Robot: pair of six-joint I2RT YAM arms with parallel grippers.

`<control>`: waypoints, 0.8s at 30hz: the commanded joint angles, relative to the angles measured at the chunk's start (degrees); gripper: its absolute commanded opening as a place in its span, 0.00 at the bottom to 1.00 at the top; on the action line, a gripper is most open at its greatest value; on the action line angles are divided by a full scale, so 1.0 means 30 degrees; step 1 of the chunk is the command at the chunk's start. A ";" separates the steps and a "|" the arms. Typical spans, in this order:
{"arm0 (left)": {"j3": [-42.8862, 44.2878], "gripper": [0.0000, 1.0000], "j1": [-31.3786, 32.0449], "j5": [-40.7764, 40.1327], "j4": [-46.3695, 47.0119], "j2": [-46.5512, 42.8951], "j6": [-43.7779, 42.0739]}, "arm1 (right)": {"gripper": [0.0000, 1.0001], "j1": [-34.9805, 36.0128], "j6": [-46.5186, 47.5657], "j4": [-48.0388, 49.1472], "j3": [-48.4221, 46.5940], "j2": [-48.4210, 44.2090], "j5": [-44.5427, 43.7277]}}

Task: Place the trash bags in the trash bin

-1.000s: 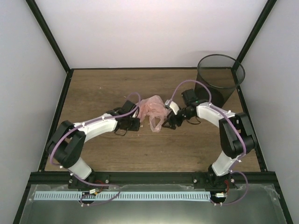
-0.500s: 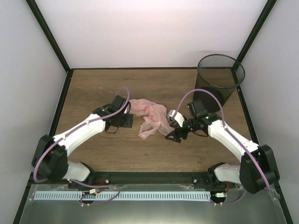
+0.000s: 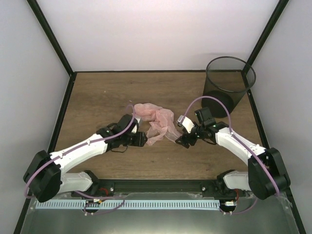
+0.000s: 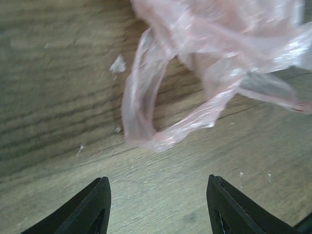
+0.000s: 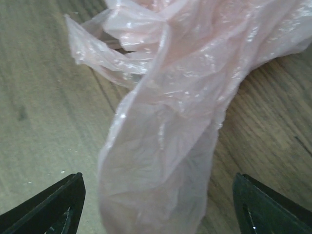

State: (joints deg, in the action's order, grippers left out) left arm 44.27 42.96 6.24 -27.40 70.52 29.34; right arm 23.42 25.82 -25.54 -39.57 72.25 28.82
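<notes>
The pale-pink trash bag (image 3: pixel 157 121) lies crumpled on the wooden table between my two arms. The black mesh trash bin (image 3: pixel 229 83) stands at the back right corner. My left gripper (image 3: pixel 141 140) is open just left of the bag's near loop; in the left wrist view the loop handle (image 4: pixel 146 117) lies ahead of the spread fingers (image 4: pixel 92 209). My right gripper (image 3: pixel 179 141) is open at the bag's right side; in the right wrist view a fold of the bag (image 5: pixel 165 165) sits between the wide-open fingertips (image 5: pixel 58 204).
Black frame posts and pale walls enclose the table (image 3: pixel 107 92). The arm bases sit at the near edge. A small white speck (image 4: pixel 117 64) lies on the wood near the bag.
The left gripper has moved nearer toward the bag's near end. The right gripper has moved nearer. The bag has spread out lower on the table.
</notes>
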 commanded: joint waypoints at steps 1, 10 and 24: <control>-0.1348 0.57 -0.0099 -0.1045 0.2616 0.0277 0.3324 | 0.82 -0.0072 -0.0461 0.1215 0.0032 0.0362 -0.1759; -0.2420 0.57 -0.0655 0.1320 0.7430 0.2564 0.6860 | 0.13 -0.0068 -0.0171 0.0517 -0.0379 0.1615 -0.0972; -0.1350 0.44 -0.0896 0.1039 0.8168 0.5756 0.8086 | 0.05 -0.0072 0.0480 -0.0245 -0.0481 0.1949 0.1078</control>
State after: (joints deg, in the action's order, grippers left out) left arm 40.03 40.75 11.57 -4.93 87.53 51.27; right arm 23.38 25.89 -24.82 -39.59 77.30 28.77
